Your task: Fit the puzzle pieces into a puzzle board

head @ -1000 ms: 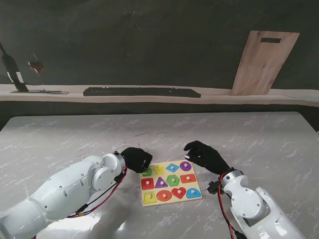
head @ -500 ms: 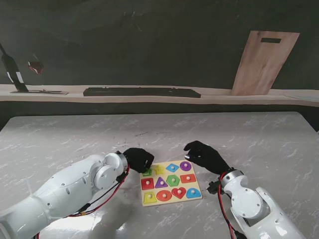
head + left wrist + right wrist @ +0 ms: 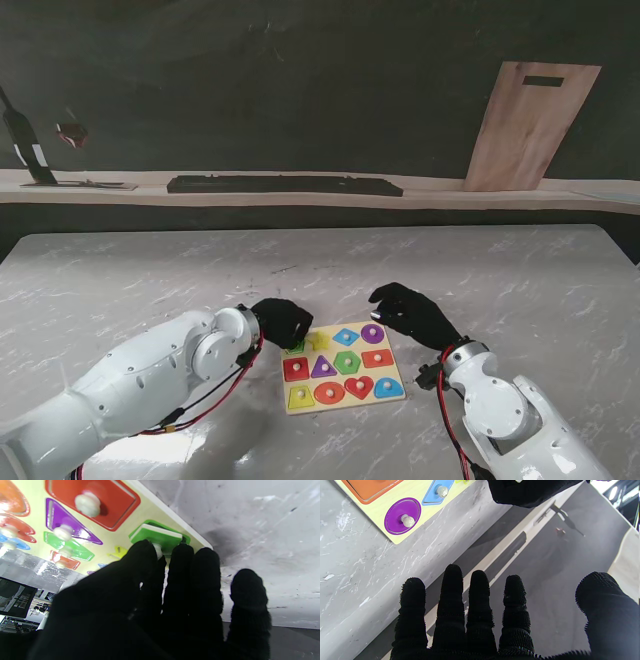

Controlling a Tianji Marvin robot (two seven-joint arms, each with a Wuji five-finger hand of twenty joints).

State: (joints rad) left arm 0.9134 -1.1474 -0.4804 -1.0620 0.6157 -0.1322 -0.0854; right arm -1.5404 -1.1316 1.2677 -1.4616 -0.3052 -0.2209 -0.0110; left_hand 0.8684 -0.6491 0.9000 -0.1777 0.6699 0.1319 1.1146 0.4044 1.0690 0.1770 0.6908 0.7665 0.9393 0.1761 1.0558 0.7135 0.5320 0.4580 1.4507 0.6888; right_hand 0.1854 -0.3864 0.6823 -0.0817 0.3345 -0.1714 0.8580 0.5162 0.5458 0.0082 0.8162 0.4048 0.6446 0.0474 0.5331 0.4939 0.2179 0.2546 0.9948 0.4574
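The marble table [image 3: 150,270] carried the puzzle board [image 3: 343,393], its long side running left to right. The left hand [image 3: 280,322] pinched the knob of the green piece [image 3: 156,535], which sat tilted over the board's far-left recess. The right hand [image 3: 408,312] hovered spread beside the purple circle [image 3: 402,515].
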